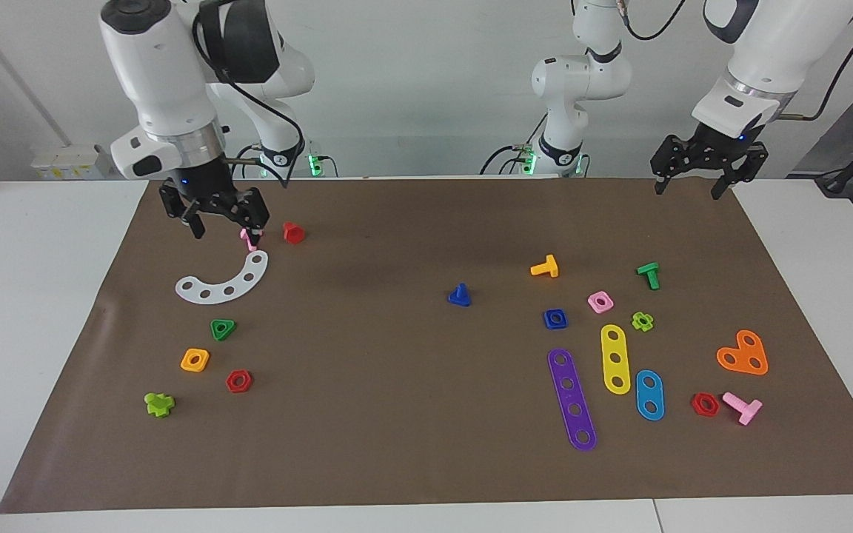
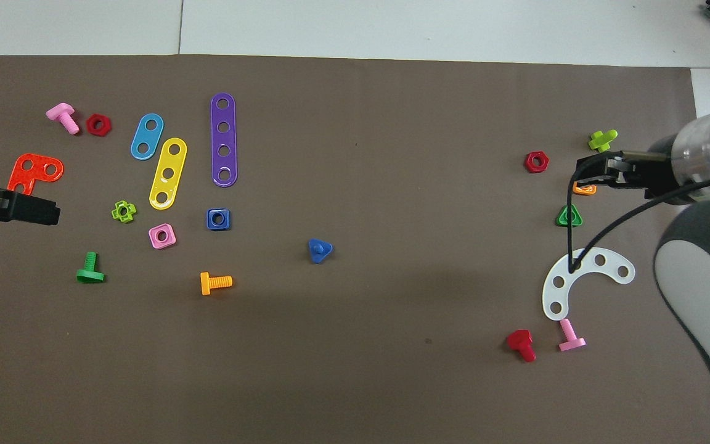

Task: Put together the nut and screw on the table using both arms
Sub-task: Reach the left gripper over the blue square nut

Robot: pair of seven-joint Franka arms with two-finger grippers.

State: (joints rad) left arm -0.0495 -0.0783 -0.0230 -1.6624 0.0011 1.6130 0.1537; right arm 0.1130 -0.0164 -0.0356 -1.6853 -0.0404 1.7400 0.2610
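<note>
We see the brown mat (image 1: 367, 414) hiding most of the table (image 1: 34, 311), right gripper (image 1: 213, 220) spread empty above an orange nut and a green triangle, left gripper (image 1: 700, 164) spread empty over the mat, triangular-headed screw (image 1: 459, 295) upright mid-mat, square nut (image 1: 554, 318) nearby.

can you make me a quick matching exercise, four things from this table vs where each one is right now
Things:
1. screw
2. nut
3. right gripper
4. left gripper

Places or states:
A. open, raised over the mat, at the left arm's end
B. standing alone mid-mat, shaft up
C. open, raised near the orange nut and the green triangle
D. flat beside the pink square nut

Pairs: 1-B, 2-D, 3-C, 4-A
</note>
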